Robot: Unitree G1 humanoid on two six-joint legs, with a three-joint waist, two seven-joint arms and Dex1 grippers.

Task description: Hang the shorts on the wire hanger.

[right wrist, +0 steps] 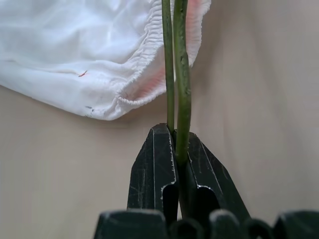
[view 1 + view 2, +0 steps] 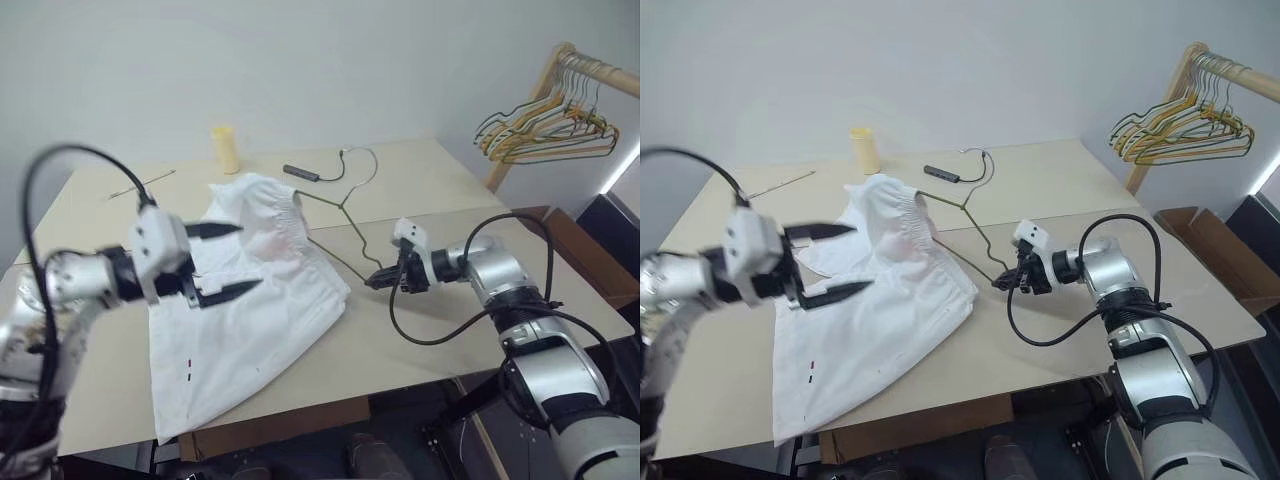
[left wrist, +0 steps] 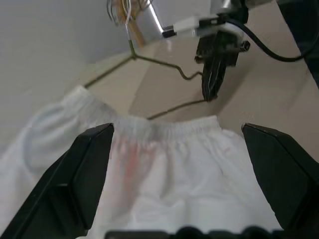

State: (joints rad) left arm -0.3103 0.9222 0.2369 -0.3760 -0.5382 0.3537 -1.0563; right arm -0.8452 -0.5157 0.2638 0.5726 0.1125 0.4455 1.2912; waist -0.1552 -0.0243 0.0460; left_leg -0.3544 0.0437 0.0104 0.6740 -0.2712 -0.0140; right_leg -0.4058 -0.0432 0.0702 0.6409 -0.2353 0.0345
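The white shorts point(image 2: 250, 320) lie spread on the table, with the gathered waistband point(image 2: 285, 215) toward the far side and a faint pink stain near it. The wire hanger point(image 2: 352, 238) lies to their right, its silvery hook point(image 2: 358, 160) pointing away. Its left end goes out of sight at the waistband. My right gripper point(image 2: 372, 282) is shut on the hanger's olive wire point(image 1: 182, 99) at its near corner. My left gripper point(image 2: 250, 257) hovers above the shorts, open wide with nothing between its fingers point(image 3: 94, 174). Its wrist view looks over the waistband point(image 3: 164, 132) to the right gripper point(image 3: 212, 84).
A yellow cylinder point(image 2: 226, 150), a dark stick point(image 2: 300, 173) and a thin rod point(image 2: 140, 185) lie at the table's far side. A wooden rack with several yellow and green hangers point(image 2: 545, 125) stands at the right. A brown box point(image 2: 590, 260) sits past the right edge.
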